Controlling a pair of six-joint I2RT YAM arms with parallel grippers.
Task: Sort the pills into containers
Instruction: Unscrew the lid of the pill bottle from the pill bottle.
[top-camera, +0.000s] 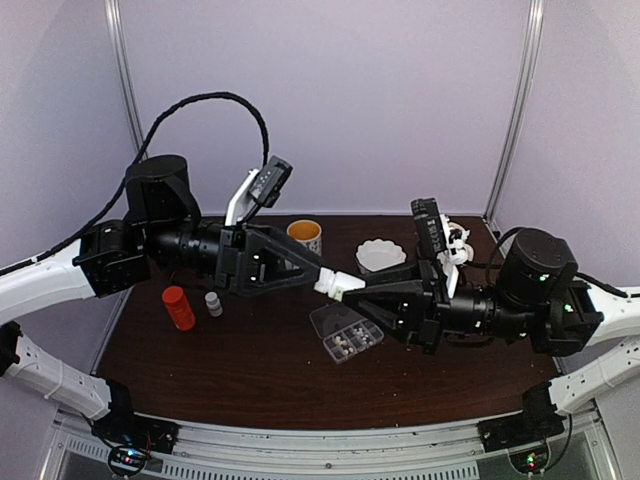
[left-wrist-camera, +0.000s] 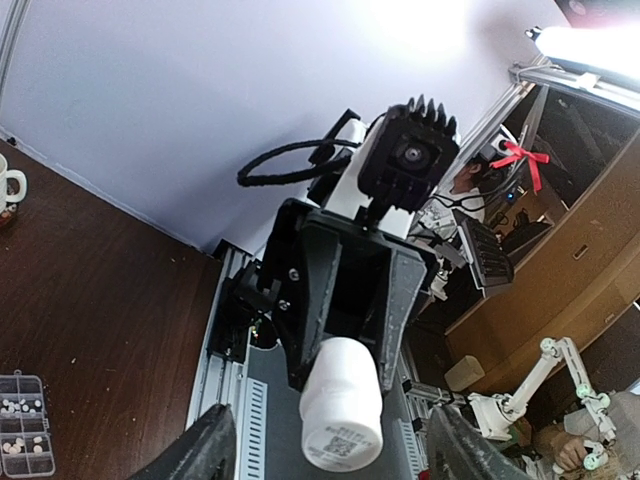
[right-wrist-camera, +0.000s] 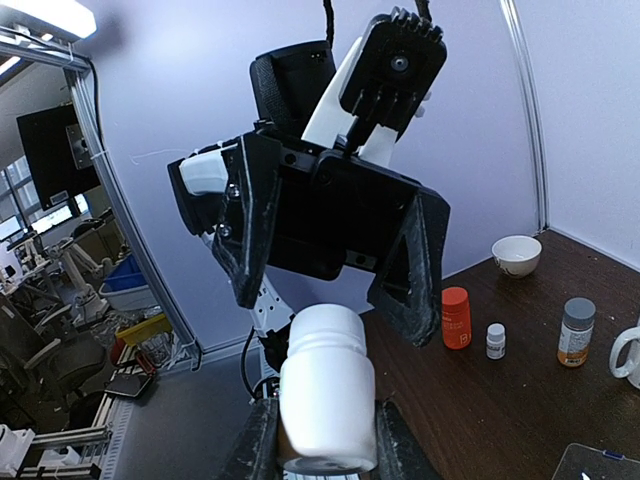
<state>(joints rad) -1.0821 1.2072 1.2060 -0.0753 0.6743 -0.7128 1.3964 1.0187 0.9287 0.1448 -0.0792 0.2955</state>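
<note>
Over the whole floor of the cell lies the dark brown table (top-camera: 250, 385), with lots of bare wood between the pill box (top-camera: 332, 322) and the near edge. Two black arms meet above its middle. The right gripper (right-wrist-camera: 318, 450) is squeezed tight on a white bottle (top-camera: 338, 287), held sideways in the air. The left gripper (left-wrist-camera: 335, 452) faces it, fingers wide apart beside the bottle's end, not touching. The box sits just under them. A white bowl (top-camera: 381, 255) and a mug (top-camera: 305, 236) stand by the back edge. An orange bottle (top-camera: 179, 307) and a small white bottle (top-camera: 213, 304) stand near the left edge. Tiny white pills (left-wrist-camera: 14, 406) lie in some containers (top-camera: 352, 340).
</note>
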